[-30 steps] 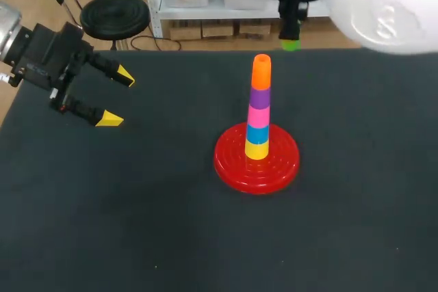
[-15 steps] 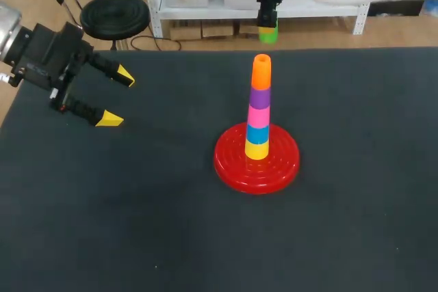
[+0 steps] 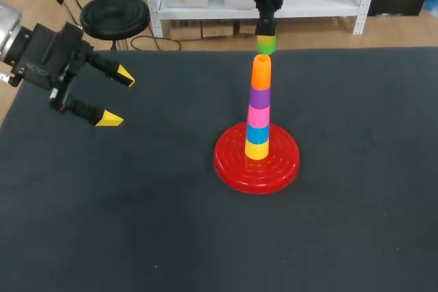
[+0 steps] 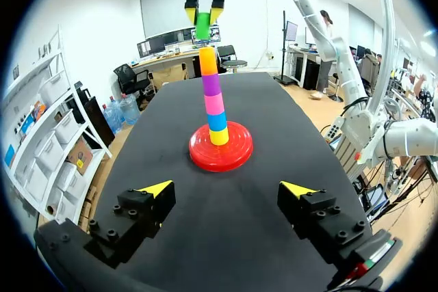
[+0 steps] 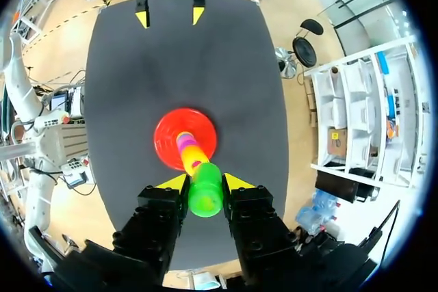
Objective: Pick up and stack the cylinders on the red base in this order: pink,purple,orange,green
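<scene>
Right gripper (image 5: 205,182), clamped on the green cylinder (image 5: 204,196), should centre it over the orange cylinder (image 3: 261,71), then lower straight before releasing

No lettering, number, label or sign can be read on the red base (image 3: 277,167), the stacked cylinders (image 3: 259,111), the green cylinder (image 5: 204,193) or the table (image 3: 137,203)
</scene>
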`<state>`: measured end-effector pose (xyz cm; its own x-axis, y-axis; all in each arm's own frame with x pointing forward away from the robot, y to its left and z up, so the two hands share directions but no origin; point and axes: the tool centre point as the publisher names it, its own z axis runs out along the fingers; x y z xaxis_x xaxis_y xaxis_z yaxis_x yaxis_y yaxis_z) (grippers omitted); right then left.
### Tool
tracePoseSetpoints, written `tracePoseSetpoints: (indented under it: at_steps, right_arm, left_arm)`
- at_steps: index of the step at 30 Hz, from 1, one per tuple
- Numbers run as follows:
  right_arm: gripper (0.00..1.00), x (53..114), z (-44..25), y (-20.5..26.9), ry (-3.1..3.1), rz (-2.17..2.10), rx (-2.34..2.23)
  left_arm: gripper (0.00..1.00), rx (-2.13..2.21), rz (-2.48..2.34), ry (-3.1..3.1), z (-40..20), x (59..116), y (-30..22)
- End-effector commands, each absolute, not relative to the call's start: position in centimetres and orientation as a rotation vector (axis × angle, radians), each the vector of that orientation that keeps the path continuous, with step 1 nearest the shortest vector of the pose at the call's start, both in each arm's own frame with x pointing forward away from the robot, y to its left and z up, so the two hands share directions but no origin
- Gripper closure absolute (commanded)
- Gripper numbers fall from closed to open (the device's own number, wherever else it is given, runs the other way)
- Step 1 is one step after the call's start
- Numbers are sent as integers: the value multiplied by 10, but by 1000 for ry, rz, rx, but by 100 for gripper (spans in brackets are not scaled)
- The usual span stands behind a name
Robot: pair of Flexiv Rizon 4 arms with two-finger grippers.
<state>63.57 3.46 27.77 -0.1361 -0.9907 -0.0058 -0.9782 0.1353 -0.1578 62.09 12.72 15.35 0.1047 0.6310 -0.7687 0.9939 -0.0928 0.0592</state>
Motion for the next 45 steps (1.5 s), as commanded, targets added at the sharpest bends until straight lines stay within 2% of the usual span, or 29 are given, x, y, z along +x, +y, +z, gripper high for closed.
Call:
tracePoseSetpoints:
  at_steps: [1, 45]
  right_arm:
    - [100, 634, 274, 35, 2276, -175, -1997]
    - [100, 641, 264, 39, 2261, -68, -2085]
  left_arm:
    - [0, 1789, -781, 1584, 153, 620, 128]
    - [0, 1789, -781, 1584, 153, 620, 128]
